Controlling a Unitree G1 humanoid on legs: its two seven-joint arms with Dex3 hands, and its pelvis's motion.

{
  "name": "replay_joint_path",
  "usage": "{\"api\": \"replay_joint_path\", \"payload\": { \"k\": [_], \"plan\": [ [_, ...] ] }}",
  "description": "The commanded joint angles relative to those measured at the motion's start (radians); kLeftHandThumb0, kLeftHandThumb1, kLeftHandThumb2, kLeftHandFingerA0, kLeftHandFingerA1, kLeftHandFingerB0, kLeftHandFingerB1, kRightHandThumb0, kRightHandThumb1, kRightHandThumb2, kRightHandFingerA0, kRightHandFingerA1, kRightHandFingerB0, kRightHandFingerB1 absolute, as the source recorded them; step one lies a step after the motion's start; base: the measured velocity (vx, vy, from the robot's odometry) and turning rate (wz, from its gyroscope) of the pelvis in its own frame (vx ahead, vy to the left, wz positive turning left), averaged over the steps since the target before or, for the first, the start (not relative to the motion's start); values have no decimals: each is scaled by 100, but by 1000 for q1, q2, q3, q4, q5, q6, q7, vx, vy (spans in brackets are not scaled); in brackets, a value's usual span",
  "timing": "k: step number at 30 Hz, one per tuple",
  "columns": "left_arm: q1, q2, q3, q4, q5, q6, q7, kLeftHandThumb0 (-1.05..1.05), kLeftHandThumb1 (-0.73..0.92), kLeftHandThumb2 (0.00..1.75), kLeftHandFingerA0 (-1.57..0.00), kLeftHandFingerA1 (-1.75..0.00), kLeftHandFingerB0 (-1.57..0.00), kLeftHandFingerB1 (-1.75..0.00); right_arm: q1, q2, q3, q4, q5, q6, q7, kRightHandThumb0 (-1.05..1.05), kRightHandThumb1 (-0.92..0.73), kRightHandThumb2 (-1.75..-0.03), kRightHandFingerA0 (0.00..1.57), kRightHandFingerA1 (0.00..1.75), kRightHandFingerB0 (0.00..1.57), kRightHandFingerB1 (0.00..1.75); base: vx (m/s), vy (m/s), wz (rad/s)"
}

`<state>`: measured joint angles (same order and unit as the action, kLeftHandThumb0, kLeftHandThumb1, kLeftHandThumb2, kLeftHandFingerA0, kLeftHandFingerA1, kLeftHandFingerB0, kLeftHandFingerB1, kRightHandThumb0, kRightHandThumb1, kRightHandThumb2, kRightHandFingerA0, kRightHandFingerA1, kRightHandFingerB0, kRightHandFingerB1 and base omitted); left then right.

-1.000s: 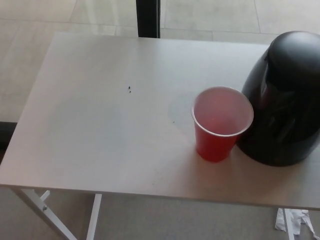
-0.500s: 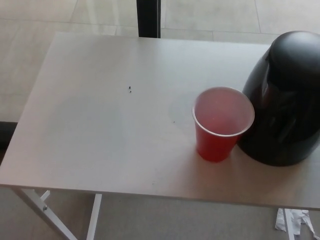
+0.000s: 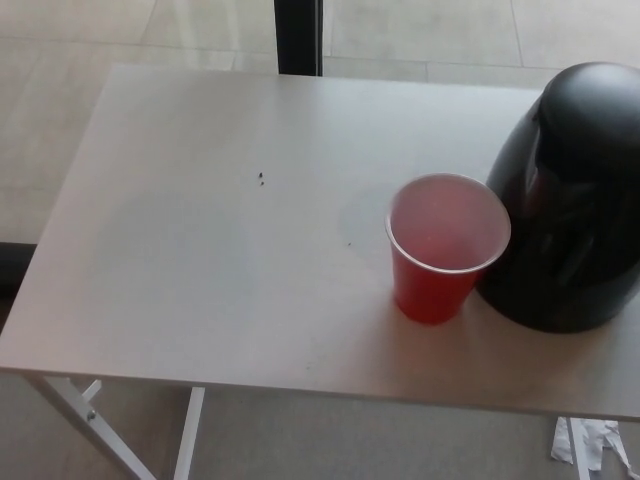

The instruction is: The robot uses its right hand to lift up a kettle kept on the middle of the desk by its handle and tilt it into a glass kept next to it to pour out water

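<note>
- Two items on desk: black kettle upright, touching red cup.
- Kettle likely heavy, rigid, smooth; handle not visible.
- Cup light, tippable.
- Neither hand in view; state unknown.

From my feed, the black kettle runs off the right edge of the frame, so I can't see its handle or far side. The red cup covers the kettle's lower left flank. The desk is cut at right. Two dark specks upper centre-left are too small to identify. White scraps at lower right are cropped.
</note>
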<state>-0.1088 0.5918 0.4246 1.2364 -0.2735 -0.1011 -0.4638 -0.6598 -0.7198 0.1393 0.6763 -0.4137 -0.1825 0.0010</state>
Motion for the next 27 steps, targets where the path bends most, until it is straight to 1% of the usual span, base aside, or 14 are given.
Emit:
{"api": "replay_joint_path", "payload": {
  "k": [1, 4, 6, 9, 12, 14, 16, 19, 20, 21, 22, 23, 24, 27],
  "plan": [
    [4, 17, 2, 6, 11, -21, 7, -105, 20, 101, -84, -132, -71, -142, -12, 21, -22, 16, 0, 0, -36, -31, -56, -58, 5, 45, 18, 29, 0, 0, 0],
    [9, 19, 0, 6, 14, -30, 0, -105, 21, 100, -80, -134, -68, -142, -25, 39, -19, 20, -3, 46, -16, -33, -59, -58, 6, 41, 17, 29, 0, 0, 0],
    [11, 18, 4, 4, 9, -28, 0, -105, 22, 100, -85, -133, -69, -145, -25, 52, -29, 22, 12, 48, -9, -35, -59, -59, 6, 44, 18, 29, 0, 0, 0],
    [11, 21, 2, 7, 12, -24, 2, -105, 19, 104, -76, -137, -60, -154, -18, 69, -35, 31, 26, 21, 0, -35, -58, -58, 10, 43, 18, 29, 0, 0, 0],
    [12, 17, 0, 5, 12, -30, -3, -105, 20, 104, -77, -137, -57, -155, -5, 78, -48, 27, 46, 23, 31, -35, -58, -58, 9, 41, 17, 28, 0, 0, 0],
    [14, 17, -4, 4, 17, -37, -4, -105, 22, 105, -78, -135, -56, -153, 7, 92, -39, 27, 32, 10, 11, -40, -51, -66, 15, 46, 17, 34, 0, 0, 0],
    [12, 16, 1, 4, 10, -28, -2, -105, 23, 102, -85, -133, -62, -152, 9, 107, -35, 33, 25, 7, -6, -34, -56, -57, 20, 42, 20, 28, 0, 0, 0],
    [11, 15, -2, 1, 13, -31, 1, -105, 23, 102, -85, -129, -62, -150, 2, 124, -39, 50, 41, 8, 12, -33, -59, -58, 22, 42, 19, 28, 0, 0, 0],
    [14, 18, -18, -3, 30, -43, 4, -105, 23, 107, -83, -135, -54, -154, -4, 143, -52, 89, 65, -63, -9, -23, -42, -90, 28, 60, 11, 50, 0, 0, 0],
    [10, 16, -16, -2, 26, -34, 6, -105, 21, 105, -79, -136, -61, -153, -7, 153, -60, 96, 80, -64, 1, -23, -46, -93, 38, 63, 12, 50, 0, 0, 0],
    [8, 16, -17, -3, 22, -29, 1, -105, 21, 105, -79, -136, -61, -153, -9, 157, -64, 104, 82, -72, 3, -23, -46, -93, 38, 63, 12, 50, 0, 0, 0],
    [8, 15, -16, -4, 20, -33, -4, -105, 21, 104, -81, -133, -61, -153, -14, 163, -65, 111, 80, -77, -4, -33, -65, -65, 51, 53, 23, 35, 0, 0, 0],
    [9, 15, -17, -5, 21, -33, -5, -105, 22, 105, -84, -132, -61, -154, -16, 166, -68, 119, 82, -86, -5, -29, -67, -60, 57, 51, 24, 33, 0, 0, 0],
    [6, 13, -22, -3, 26, -30, 0, -105, 21, 104, -78, -137, -54, -157, -40, 173, -59, 140, 59, -108, -35, -35, -74, -61, 69, 52, 27, 33, 0, 0, 0]
  ]
}}
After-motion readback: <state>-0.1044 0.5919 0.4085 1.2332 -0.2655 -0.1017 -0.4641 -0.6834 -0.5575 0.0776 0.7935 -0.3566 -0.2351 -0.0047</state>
